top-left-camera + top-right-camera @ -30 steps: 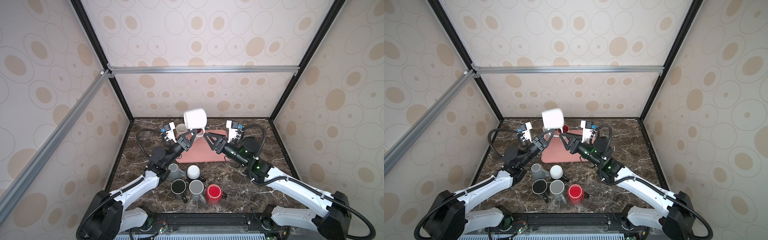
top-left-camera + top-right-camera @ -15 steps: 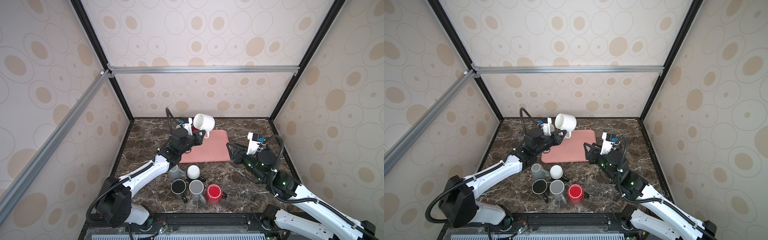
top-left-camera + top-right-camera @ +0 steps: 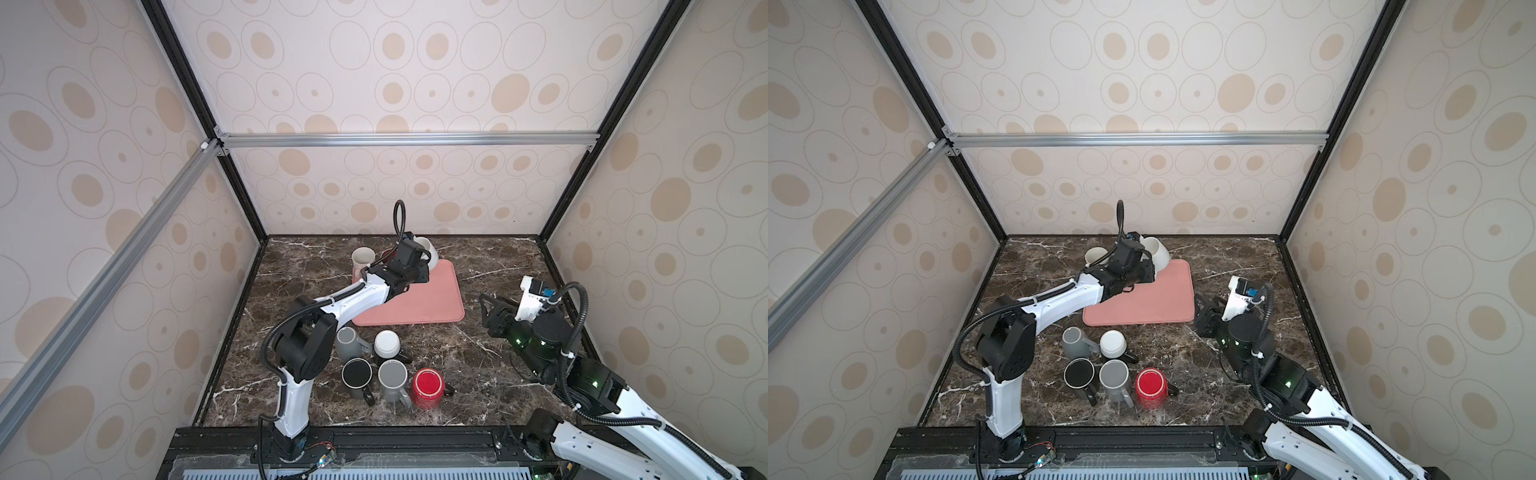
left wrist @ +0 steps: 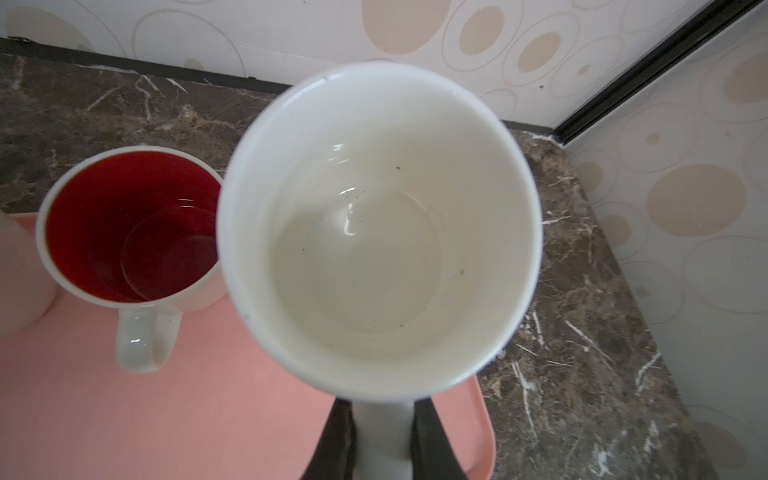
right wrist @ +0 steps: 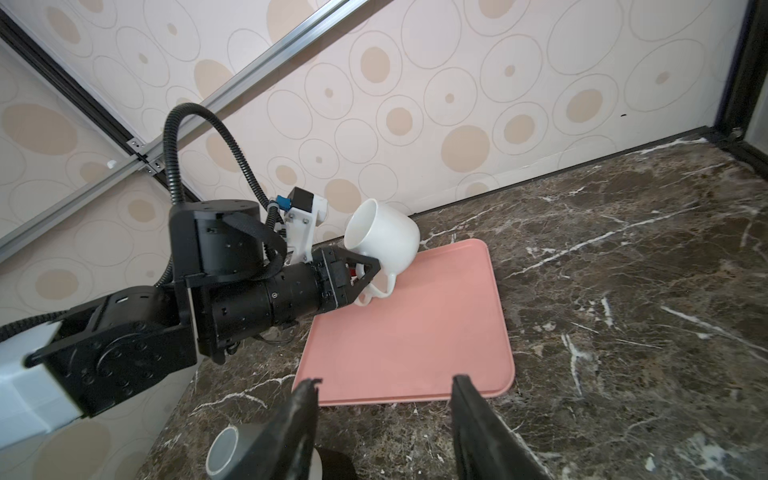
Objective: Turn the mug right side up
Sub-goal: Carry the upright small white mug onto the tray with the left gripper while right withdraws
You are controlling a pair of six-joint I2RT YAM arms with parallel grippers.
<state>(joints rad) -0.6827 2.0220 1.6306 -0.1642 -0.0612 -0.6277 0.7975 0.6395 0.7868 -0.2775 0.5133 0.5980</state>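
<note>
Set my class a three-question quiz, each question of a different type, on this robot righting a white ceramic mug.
1. The left gripper grips the white ceramic mug by its: A rim, B handle, C base?
2. True or false: the right gripper holds a mug too.
3. How many mugs cluster on the dark marble table in front of the pink plastic tray?
Key: 1 B; 2 false; 3 five.

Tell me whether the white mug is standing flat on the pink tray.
No: the white mug is tilted, its handle clamped in the left pincer.
</note>
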